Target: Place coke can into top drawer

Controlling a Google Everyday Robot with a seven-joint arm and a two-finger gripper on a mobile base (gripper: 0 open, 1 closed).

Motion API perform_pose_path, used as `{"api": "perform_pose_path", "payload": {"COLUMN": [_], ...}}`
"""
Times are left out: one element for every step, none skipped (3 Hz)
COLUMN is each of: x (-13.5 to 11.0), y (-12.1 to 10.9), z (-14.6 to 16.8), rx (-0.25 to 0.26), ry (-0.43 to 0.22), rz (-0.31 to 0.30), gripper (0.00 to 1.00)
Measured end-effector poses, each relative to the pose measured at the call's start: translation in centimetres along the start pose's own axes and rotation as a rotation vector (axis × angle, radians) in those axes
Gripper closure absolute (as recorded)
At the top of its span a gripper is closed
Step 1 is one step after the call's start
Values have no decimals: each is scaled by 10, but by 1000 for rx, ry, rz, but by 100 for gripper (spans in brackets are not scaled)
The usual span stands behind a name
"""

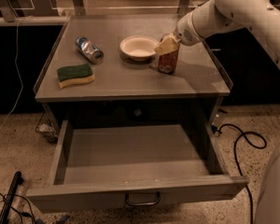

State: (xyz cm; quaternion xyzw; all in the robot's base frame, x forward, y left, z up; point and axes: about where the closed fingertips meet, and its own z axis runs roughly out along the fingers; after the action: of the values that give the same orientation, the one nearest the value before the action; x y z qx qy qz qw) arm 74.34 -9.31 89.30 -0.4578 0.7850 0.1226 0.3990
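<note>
Coke can (168, 63) stood upright on the bench (130, 84), right of centre and just beside the white bowl (139, 47). Gripper (168, 45) sat at the can's top, fingers overlapping its upper part, any contact hidden. Top drawer (130, 190) hung pulled out below the bench front, handle toward the camera. Silver-and-blue can (89, 49) lay on its side at left, green-and-yellow sponge (75, 74) near it.

Plast. pincer (167, 45) at glossy coke can (168, 64)

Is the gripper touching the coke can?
Cannot tell. In the camera view the gripper overlaps the top of the coke can on the counter, hiding any contact.
</note>
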Motion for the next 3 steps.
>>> {"api": "perform_pose_path", "payload": {"x": [0, 0, -8], "y": [0, 0, 2], "z": [0, 0, -3], "rx": [0, 0, -8], "ry": [0, 0, -17], "rz": [0, 0, -9], "gripper": [100, 100, 100]}}
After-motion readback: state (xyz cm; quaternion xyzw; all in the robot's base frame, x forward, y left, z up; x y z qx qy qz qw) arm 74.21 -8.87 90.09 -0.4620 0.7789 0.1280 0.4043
